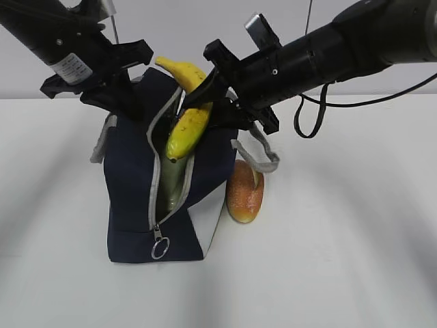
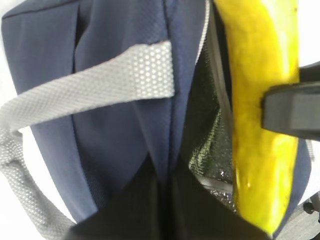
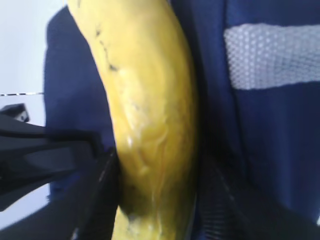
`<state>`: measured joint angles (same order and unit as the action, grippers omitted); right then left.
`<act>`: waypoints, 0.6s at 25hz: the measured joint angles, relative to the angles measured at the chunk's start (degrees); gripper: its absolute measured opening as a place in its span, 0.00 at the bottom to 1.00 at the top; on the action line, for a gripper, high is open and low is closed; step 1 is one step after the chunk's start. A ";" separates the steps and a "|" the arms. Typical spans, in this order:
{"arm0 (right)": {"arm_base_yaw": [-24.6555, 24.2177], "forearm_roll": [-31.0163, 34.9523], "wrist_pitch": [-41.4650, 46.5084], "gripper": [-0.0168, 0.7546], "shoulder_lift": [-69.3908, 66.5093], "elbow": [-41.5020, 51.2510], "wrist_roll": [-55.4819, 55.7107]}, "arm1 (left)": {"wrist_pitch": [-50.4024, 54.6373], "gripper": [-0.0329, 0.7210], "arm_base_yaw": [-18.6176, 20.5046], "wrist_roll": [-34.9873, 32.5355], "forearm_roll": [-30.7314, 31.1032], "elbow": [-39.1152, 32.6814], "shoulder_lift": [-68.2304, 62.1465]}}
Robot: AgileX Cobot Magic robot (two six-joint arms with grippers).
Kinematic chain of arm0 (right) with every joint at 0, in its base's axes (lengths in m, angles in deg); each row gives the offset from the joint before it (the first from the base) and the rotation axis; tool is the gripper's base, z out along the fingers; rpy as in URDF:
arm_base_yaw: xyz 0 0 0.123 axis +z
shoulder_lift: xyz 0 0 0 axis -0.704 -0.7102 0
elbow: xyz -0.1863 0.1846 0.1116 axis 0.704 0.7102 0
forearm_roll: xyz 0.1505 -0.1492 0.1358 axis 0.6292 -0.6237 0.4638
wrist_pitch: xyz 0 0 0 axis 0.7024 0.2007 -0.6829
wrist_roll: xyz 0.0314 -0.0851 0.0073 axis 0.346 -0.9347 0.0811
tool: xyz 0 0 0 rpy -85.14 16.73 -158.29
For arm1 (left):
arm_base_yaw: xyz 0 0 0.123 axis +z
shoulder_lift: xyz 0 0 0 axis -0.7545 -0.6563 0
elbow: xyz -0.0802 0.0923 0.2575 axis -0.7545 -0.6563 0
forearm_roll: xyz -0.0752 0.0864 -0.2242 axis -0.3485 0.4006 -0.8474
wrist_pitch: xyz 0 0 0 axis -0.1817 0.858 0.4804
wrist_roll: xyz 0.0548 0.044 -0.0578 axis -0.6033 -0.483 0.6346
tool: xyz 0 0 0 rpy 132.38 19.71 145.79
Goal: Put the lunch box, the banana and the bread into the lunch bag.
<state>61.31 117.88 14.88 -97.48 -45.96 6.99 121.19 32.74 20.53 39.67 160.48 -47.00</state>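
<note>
The navy lunch bag [image 1: 130,205] stands unzipped at the table's middle. My left gripper [image 1: 128,96] is shut on the fabric of its left rim [image 2: 165,150], holding the mouth apart. My right gripper [image 1: 199,104] is shut on the yellow banana [image 1: 186,130], which hangs tilted with its lower tip in the opening. The banana [image 3: 150,100] fills the right wrist view between the black fingers [image 3: 97,195]. A pale green surface deep in the opening [image 1: 171,184] looks like the lunch box. The bread [image 1: 244,193] lies on the table against the bag's right side.
A grey webbing handle [image 1: 263,158] droops over the bread, and another [image 2: 100,82] crosses the left wrist view. The zipper's ring pull [image 1: 160,247] hangs at the front bottom of the bag. White tabletop [image 1: 341,239] spreads all round it.
</note>
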 joint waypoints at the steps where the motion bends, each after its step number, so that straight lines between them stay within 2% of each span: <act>1: 0.00 -0.82 0.02 0.46 -0.05 0.00 0.26 | 0.00 0.04 0.00 0.00 0.00 0.00 0.00; 11: 0.00 -17.27 -0.09 0.46 -0.05 0.00 8.35 | 0.00 0.04 0.00 0.00 0.26 0.00 0.00; 15: 0.00 -21.45 0.16 0.46 -0.05 0.00 9.98 | -0.05 0.04 0.00 0.00 0.26 0.00 0.00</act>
<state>61.31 96.43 15.04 -97.53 -45.96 16.97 121.14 32.74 20.53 39.93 160.48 -47.00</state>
